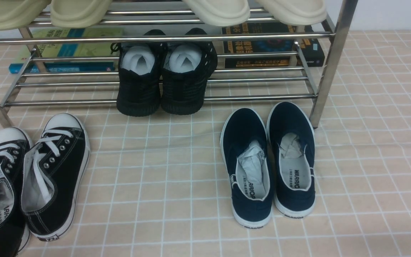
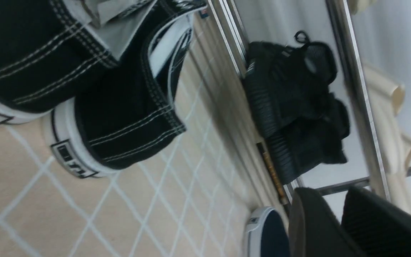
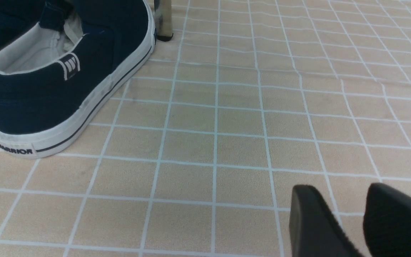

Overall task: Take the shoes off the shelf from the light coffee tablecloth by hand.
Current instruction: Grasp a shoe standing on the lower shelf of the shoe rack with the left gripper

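shoes point(image 1: 166, 89): on the lowest tier of the shelf point(image 1: 255, 96), side by side and touching, a little left of the middle in the front view; white paper inside.
axis: front to back, across the tubes; near ends tilted down over the front tube, toward the cloth point(image 1: 177, 171); probably heels to the robot, not sure.
left gripper point(image 2: 332, 196): fingers slightly parted, nothing between them; low over the cloth, just beside the heels of the lace-ups point(image 1: 54, 171).
direction from left: forward and inward to the right; seen side-on in the left wrist view, well apart, bare cloth between.
right gripper point(image 3: 344, 194): fingers a little apart, empty; low over the cloth, near the heel of the slip-ons point(image 1: 273, 160).
direction from right: forward and to the left, behind the slip-ons; not visible in the right wrist view.
nearer arm: likely the left, with a free path.
step: approach, no contact yet.
next move: probably to reach forward along the axis, take the near ends, pull toward the robot.
risk: rail point(image 1: 155, 37) just above the openings, so little room to lift; better to draw out low.
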